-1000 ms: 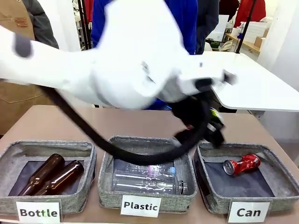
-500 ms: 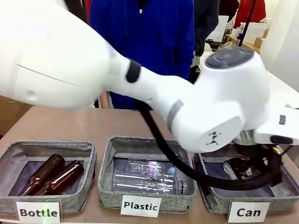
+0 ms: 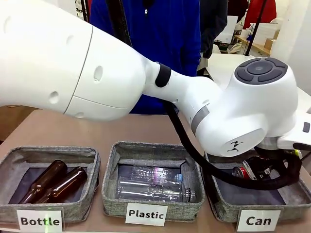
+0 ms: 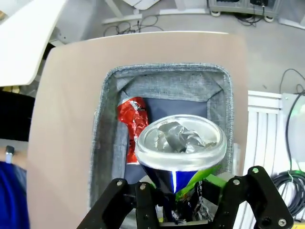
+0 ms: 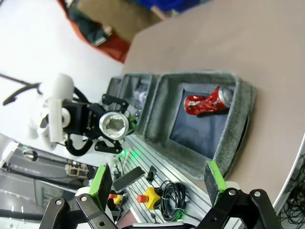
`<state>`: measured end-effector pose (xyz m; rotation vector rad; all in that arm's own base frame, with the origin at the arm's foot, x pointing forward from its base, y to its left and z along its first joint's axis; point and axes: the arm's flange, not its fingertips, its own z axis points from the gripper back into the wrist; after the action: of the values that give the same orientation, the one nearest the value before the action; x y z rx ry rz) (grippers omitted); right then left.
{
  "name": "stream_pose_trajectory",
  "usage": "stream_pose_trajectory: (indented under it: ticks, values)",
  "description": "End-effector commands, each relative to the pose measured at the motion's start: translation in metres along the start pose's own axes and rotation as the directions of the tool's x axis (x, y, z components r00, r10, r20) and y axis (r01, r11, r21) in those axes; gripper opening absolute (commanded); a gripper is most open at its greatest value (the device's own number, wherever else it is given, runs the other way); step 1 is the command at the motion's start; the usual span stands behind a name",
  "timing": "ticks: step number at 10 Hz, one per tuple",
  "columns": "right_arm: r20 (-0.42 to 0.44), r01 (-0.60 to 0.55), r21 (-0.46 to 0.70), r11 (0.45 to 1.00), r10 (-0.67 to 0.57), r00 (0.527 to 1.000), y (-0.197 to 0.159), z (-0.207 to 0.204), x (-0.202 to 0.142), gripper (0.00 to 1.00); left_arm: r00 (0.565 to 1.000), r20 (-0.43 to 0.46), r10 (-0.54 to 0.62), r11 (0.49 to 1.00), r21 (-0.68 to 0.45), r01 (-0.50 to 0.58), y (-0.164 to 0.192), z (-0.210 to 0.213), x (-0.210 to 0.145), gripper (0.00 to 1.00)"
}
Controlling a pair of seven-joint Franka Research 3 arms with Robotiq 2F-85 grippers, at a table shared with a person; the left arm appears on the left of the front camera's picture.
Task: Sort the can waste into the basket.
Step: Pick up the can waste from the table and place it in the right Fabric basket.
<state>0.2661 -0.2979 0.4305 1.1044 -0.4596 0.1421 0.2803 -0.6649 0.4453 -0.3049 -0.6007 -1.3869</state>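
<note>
My left gripper [image 4: 190, 188] hangs over the grey "Can" basket [image 4: 167, 71], shut on the dark blue can [image 4: 178, 143]. The can's crumpled silver end faces the wrist camera. A crushed red can [image 4: 132, 114] lies on the basket's dark floor, by one side wall. From the front, my left arm reaches across to the right, its gripper [image 3: 265, 167] above the basket [image 3: 228, 206], with a bit of the red can [image 3: 241, 171] showing. My right gripper [image 5: 157, 176] is open and empty, off to the side, looking at the basket [image 5: 238, 129], the red can [image 5: 208, 102] and the held dark can [image 5: 114, 125].
The "Plastic" basket [image 3: 109, 194] holds clear bottles and the "Bottle" basket [image 3: 92, 174] holds two brown bottles, both left of the "Can" basket. A person in a blue top [image 3: 165, 48] stands at the far side. My left arm's white bulk [image 3: 97, 63] spans the table's middle.
My left arm has swung right and brought its gripper over the "Can" basket, now covering most of the red can. The bottles and baskets have stayed put.
</note>
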Motion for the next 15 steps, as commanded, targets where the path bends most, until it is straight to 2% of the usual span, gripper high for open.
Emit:
stream_pose_trajectory:
  ticks: [1,2,3,5,6,7,9,10,12,13,14,15]
  values:
    - [-0.004,0.009,-0.017,1.0,-0.009,1.0,0.004,0.002,0.001,1.0,1.0,-0.019,0.014,0.999,0.038,-0.014,-0.002,-0.003,0.004,0.57]
    - [-0.004,0.009,-0.017,1.0,-0.009,1.0,0.004,0.002,0.001,1.0,1.0,-0.021,0.01,0.999,0.048,-0.009,-0.001,-0.002,0.003,0.88]
    - [-0.004,0.009,-0.017,1.0,-0.009,1.0,0.004,0.002,0.001,1.0,1.0,-0.023,0.01,0.999,0.054,-0.009,0.0,-0.001,0.002,1.0]
    - [-0.004,0.009,-0.017,1.0,-0.009,1.0,0.004,0.002,0.001,1.0,1.0,0.001,0.012,0.997,0.071,-0.012,0.002,0.006,0.004,1.0]
    - [-0.004,0.009,-0.017,1.0,-0.009,1.0,0.004,0.002,0.001,1.0,1.0,0.001,0.014,0.997,0.075,-0.014,0.004,0.009,0.005,0.92]
    - [-0.004,0.009,-0.017,1.0,-0.009,1.0,0.004,0.002,0.001,1.0,1.0,0.002,0.021,0.997,0.071,-0.021,0.006,0.014,0.004,1.0]
    - [-0.004,0.009,-0.017,1.0,-0.009,1.0,0.004,0.002,0.001,1.0,0.997,-0.032,0.073,0.993,0.095,-0.07,0.019,0.035,-0.003,1.0]
    - [0.0,0.0,-0.001,1.0,0.0,1.0,0.0,0.0,0.0,1.0,0.985,-0.086,0.149,0.984,0.109,-0.139,0.032,0.059,-0.009,1.0]
    - [-0.073,-0.056,0.024,0.998,0.057,0.996,0.012,-0.028,0.031,1.0,0.923,-0.205,0.325,0.946,0.081,-0.315,0.073,0.132,-0.038,1.0]
    - [-0.115,-0.091,0.044,0.995,0.095,0.989,0.023,-0.049,0.052,1.0,0.886,-0.217,0.41,0.911,0.055,-0.409,0.096,0.17,-0.063,1.0]
    - [-0.157,-0.101,0.045,0.994,0.107,0.982,0.034,-0.076,0.072,1.0,0.83,-0.232,0.506,0.86,0.063,-0.507,0.117,0.208,-0.096,1.0]
    - [-0.201,-0.129,0.078,0.989,0.143,0.969,0.044,-0.109,0.092,1.0,0.783,-0.26,0.565,0.812,0.008,-0.584,0.137,0.243,-0.133,1.0]
